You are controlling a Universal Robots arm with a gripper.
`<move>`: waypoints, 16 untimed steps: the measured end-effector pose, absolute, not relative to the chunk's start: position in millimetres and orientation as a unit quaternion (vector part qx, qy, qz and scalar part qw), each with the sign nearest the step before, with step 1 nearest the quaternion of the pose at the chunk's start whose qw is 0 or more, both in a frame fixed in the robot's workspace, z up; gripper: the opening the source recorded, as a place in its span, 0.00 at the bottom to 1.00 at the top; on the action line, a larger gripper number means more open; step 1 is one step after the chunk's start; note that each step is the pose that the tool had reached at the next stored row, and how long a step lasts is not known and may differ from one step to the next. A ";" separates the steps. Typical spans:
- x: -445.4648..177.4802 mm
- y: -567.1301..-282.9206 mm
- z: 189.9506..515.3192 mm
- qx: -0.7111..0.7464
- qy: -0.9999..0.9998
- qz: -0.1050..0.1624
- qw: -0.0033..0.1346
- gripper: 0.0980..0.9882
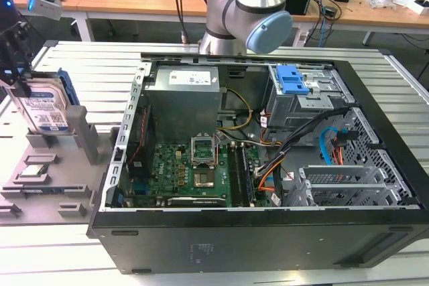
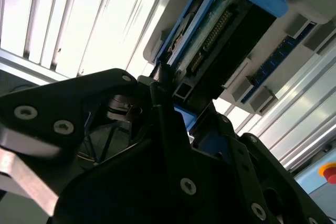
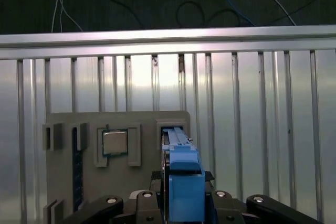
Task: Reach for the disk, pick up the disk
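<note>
The disk (image 1: pixel 43 108) stands on edge in a slot of the grey fixture (image 1: pixel 84 135) at the exterior view's left. It is silver, with a white-and-blue label and a blue bracket. My gripper (image 1: pixel 20 80) comes down on its upper edge from above. In the first wrist view the disk's blue bracket (image 3: pixel 185 179) sits tight between the black fingers (image 3: pixel 157 198) of the gripper (image 3: pixel 184 203). The second wrist view shows the disk's connector edge (image 2: pixel 220 30) just beyond the gripper (image 2: pixel 191 103), whose fingers close against it.
A small silver processor chip (image 3: pixel 115 142) lies in a pocket of the fixture beside the disk slot. An open computer case (image 1: pixel 268 232) takes up the middle and right of the slatted metal table (image 1: pixel 87 58). A blue latch (image 1: pixel 291 80) tops its drive cage.
</note>
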State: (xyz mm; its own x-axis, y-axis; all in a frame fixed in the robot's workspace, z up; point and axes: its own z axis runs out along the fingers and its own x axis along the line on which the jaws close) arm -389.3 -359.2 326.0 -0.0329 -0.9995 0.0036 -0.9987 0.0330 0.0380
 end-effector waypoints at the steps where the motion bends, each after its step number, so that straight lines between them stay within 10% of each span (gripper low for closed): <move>1: -389.3 -359.1 328.1 0.695 -0.719 -0.012 0.014 0.30; 16: -389.1 -358.5 351.9 0.695 -0.719 -0.012 0.015 0.30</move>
